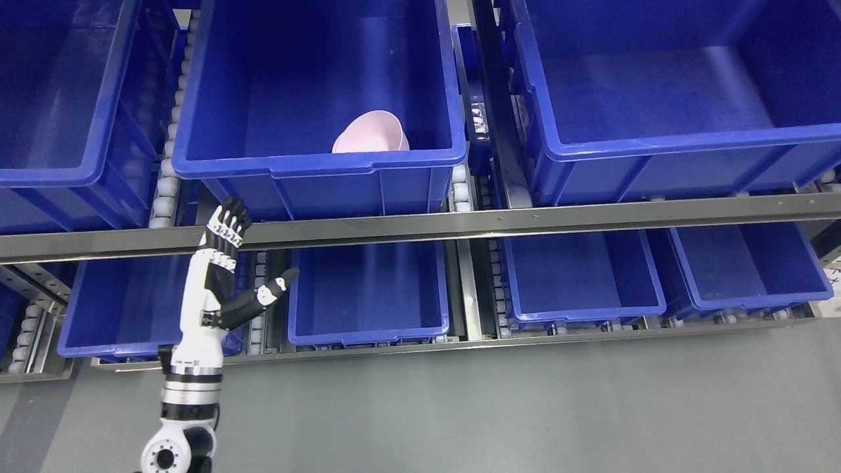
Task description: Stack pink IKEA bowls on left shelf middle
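I see my left hand [223,263] spread wide, empty, below the bin [315,164] holding pink bowls [371,133]; stacking looks done or nearly.

You have one pink bowl [372,133] in view, just above the middle of the frame and a little left of centre. It is a pale, matte pink with a smooth rounded body, and it lies tipped on its side rather than standing upright. It sits inside the blue bin [315,164] at upper centre, on the bin's floor, close against the near wall and toward the bin's right half. That near wall's rim hides its lowest edge from you. You cannot tell whether it is a single bowl or several nested.
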`<state>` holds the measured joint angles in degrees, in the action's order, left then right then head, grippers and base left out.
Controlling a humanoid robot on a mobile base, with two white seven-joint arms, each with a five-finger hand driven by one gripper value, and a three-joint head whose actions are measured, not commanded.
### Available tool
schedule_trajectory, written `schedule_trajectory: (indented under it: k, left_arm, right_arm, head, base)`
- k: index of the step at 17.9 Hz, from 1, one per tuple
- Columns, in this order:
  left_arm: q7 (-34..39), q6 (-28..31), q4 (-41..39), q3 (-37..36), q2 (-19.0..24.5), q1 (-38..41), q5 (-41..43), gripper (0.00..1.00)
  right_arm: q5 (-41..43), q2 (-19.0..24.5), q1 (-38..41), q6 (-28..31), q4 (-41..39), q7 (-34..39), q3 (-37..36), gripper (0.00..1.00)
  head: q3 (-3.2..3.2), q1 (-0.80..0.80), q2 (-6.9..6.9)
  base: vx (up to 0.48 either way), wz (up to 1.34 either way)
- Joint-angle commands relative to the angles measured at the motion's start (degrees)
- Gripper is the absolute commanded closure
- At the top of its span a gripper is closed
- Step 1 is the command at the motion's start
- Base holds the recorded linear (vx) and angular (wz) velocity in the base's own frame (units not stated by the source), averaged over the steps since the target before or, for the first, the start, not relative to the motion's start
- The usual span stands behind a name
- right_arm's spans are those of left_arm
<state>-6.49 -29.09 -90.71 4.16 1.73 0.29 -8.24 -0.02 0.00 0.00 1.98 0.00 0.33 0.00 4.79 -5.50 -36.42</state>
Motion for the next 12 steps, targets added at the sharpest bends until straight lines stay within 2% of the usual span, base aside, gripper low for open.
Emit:
schedule_trajectory:
  k: [1,12]
  left_arm:
    - [-0.1,0.7,-0.3,8.1,1.2,-0.7,-0.2,0.0]
    - [-0.4,0.6,-0.3,6.8,1.1,-0.3,-0.2,0.0]
  right_arm:
    - [0.0,-1.0,1.7,0.0,-1.9,0.0,-0.7,0.0]
    - [0.0,-1.0,1.7,0.0,-1.9,0.0,-0.7,0.0]
  head:
    - [0.0,0.0,0.0]
    - [0.0,0.0,0.0]
  base:
    - [0.0,0.0]
    - [0.0,0.0]
